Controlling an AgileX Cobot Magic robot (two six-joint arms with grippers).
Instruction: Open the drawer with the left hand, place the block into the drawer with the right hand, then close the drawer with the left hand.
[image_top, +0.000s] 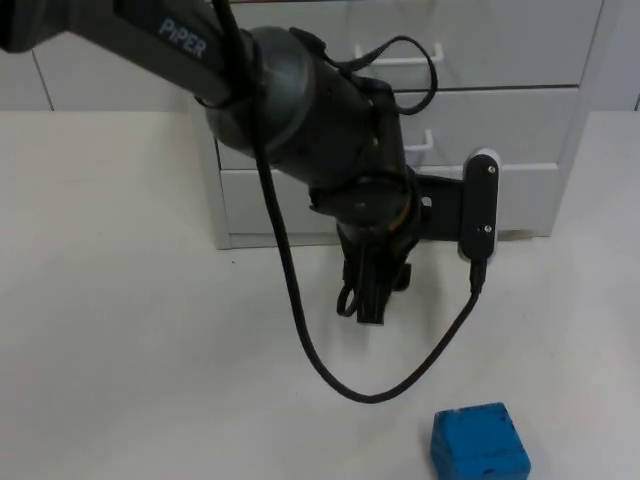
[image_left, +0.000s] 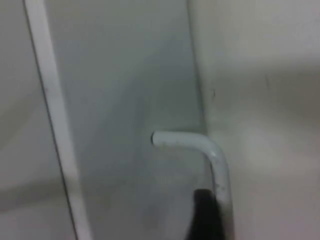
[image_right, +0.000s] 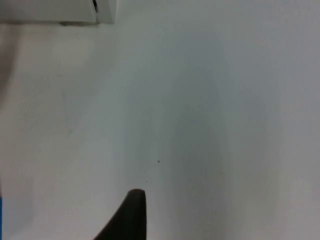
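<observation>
**Left arm at drawer unit front; block on table**

Top view: A white drawer unit (image_top: 400, 120) stands at the back of the white table (image_top: 120, 330), w/ stacked drawer fronts. All drawer fronts that can be seen sit flush w/ the cabinet face, i.e. closed; contents cannot be seen. White handles show on the upper drawer (image_top: 400, 55) and the middle drawer (image_top: 425, 140). The left arm comes in from the upper left and crosses in front of the unit, covering much of the middle and bottom drawer (image_top: 520, 195) fronts. The left gripper (image_top: 372, 290) hangs just in front of the bottom drawer, low over the table, pointing toward the camera side. Finger state: cannot tell from this angle; fingers appear as one dark mass. The blue block (image_top: 480, 442) lies on the table, well apart from the unit, toward the near right, resting flat, free of any contact.

Left wrist view: A white bent-rod drawer handle (image_left: 210, 155) stands off a pale drawer front (image_left: 125, 100). One dark fingertip (image_left: 205, 215) sits just beside the handle rod; contact cannot be confirmed. Spread of fingers: cannot tell.

Right wrist view: Bare table surface (image_right: 200, 110), w/ a base corner of the drawer unit (image_right: 75, 12) at the frame edge. One dark fingertip (image_right: 131, 212) of the right gripper is over the table, holding nothing. Finger spacing: cannot tell.
</observation>
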